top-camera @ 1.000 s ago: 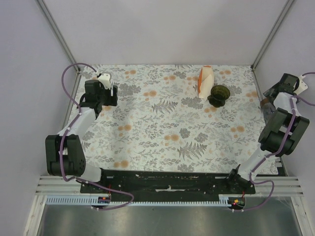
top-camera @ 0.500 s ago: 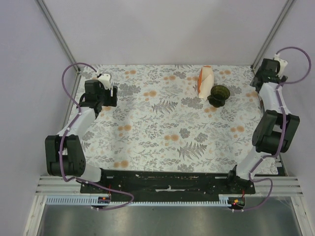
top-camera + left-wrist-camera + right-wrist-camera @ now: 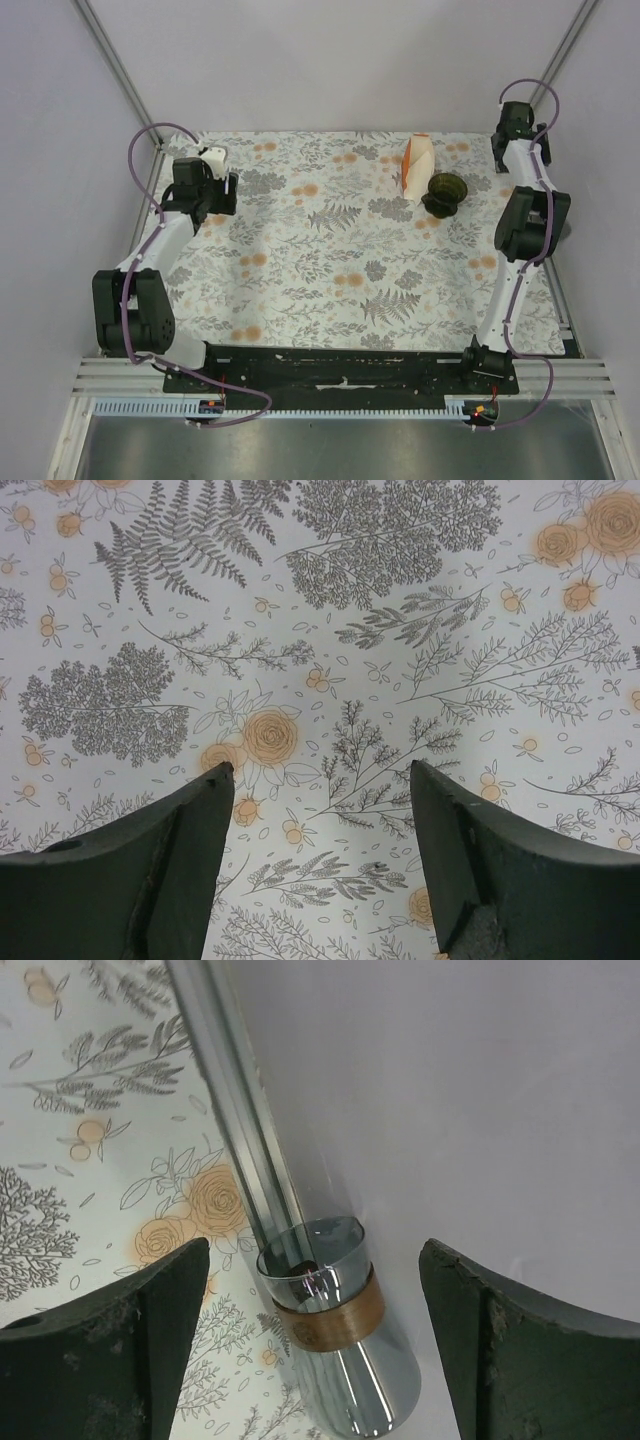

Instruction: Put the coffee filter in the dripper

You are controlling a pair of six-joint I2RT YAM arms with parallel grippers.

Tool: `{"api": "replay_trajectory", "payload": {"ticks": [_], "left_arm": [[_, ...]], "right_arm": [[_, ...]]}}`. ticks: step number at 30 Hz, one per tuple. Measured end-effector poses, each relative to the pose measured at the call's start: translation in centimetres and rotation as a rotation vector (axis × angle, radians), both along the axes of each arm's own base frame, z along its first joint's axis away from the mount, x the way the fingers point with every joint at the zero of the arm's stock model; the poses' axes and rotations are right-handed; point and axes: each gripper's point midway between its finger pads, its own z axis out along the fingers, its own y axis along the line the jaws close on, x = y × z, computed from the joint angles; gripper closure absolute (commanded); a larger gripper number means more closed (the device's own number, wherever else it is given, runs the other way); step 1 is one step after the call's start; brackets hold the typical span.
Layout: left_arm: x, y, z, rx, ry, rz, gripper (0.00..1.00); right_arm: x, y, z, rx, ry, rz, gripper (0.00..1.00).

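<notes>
The dripper (image 3: 445, 190), a dark olive-green funnel cup, stands upright at the back right of the floral tablecloth. No single coffee filter shows in any view. A white-and-orange wedge-shaped pack (image 3: 417, 166) stands just left of the dripper. My left gripper (image 3: 204, 194) (image 3: 320, 768) hovers open over bare cloth at the back left, with nothing between its fingers. In the far right corner my right gripper (image 3: 514, 124) (image 3: 315, 1245) is open. It points at a grey glass cylinder with a wooden band (image 3: 330, 1310), which the fingers do not touch.
The grey glass cylinder stands against the right wall beside a metal corner post (image 3: 235, 1110). Enclosure walls close in the table on the left, back and right. The right arm's elbow (image 3: 530, 222) rises close to the right of the dripper.
The right arm has swung from the right edge back and inward to the far right corner. The left gripper has stayed in place.
</notes>
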Motion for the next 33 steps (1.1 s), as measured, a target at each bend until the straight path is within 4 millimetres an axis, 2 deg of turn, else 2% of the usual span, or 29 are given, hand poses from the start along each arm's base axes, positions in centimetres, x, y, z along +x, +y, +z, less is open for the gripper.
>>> {"api": "replay_trajectory", "payload": {"ticks": [4, 10, 13, 18, 21, 28, 33], "left_arm": [[-0.1, 0.0, -1.1, 0.005, 0.039, -0.006, 0.25], [-0.6, 0.2, -2.6, 0.032, 0.126, -0.027, 0.25], [-0.6, 0.3, -2.0, 0.053, 0.148, -0.044, 0.25], [0.4, 0.3, -0.1, 0.069, 0.142, -0.065, 0.26], [0.5, 0.2, 0.4, 0.071, 0.141, -0.07, 0.28], [0.1, 0.6, -0.5, 0.087, 0.188, -0.059, 0.3], [0.0, 0.8, -0.6, 0.103, 0.193, -0.063, 0.31]], "right_arm": [[0.1, 0.1, -2.5, -0.04, 0.145, 0.092, 0.07], [1.1, 0.1, -2.3, -0.12, 0.252, 0.214, 0.05], [1.8, -0.4, -3.0, -0.172, 0.31, 0.266, 0.03], [2.4, -1.2, -5.9, -0.242, 0.454, 0.366, 0.02], [2.6, -1.8, -6.6, -0.27, 0.506, 0.408, 0.05], [1.8, -2.6, -7.1, -0.279, 0.575, 0.438, 0.14], [-1.3, -1.8, -9.0, -0.205, 0.698, 0.477, 0.14]]}}
